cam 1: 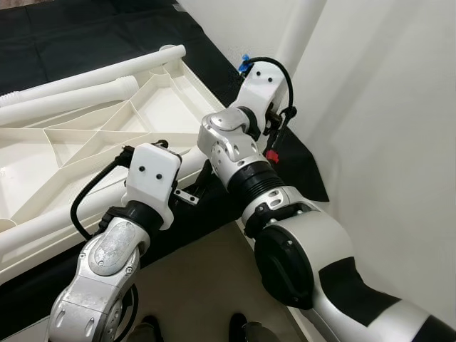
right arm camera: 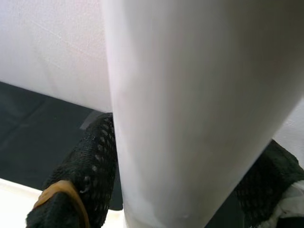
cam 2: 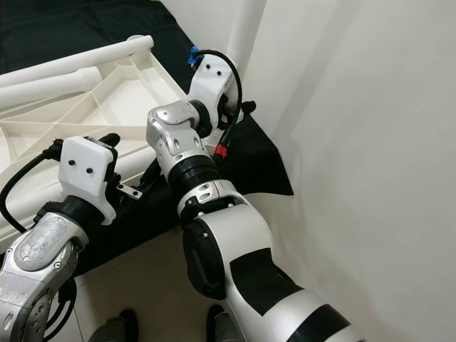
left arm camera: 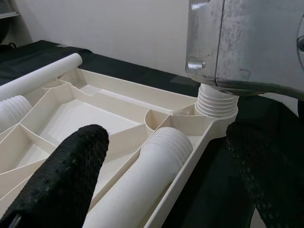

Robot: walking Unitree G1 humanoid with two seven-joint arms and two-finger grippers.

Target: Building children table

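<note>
The cream tabletop [cam 1: 85,142] lies upside down on a black mat, ribs facing up. A white leg [right arm camera: 190,95] stands upright at its near right corner, its threaded end [left arm camera: 216,102] sitting in the corner socket. My right gripper [right arm camera: 185,166] is shut on this leg, one black finger [right arm camera: 90,161] on each side. The left gripper [left arm camera: 168,142] is open just before that corner, above another leg [left arm camera: 152,166] lying inside the tabletop. Two more white legs [cam 1: 78,85] rest along the far edge.
A white wall [cam 1: 385,107] runs close along the right, right beside the standing leg [cam 1: 303,28]. The black mat [cam 1: 71,35] stretches beyond the tabletop. Beige floor [cam 1: 206,285] lies between me and the mat.
</note>
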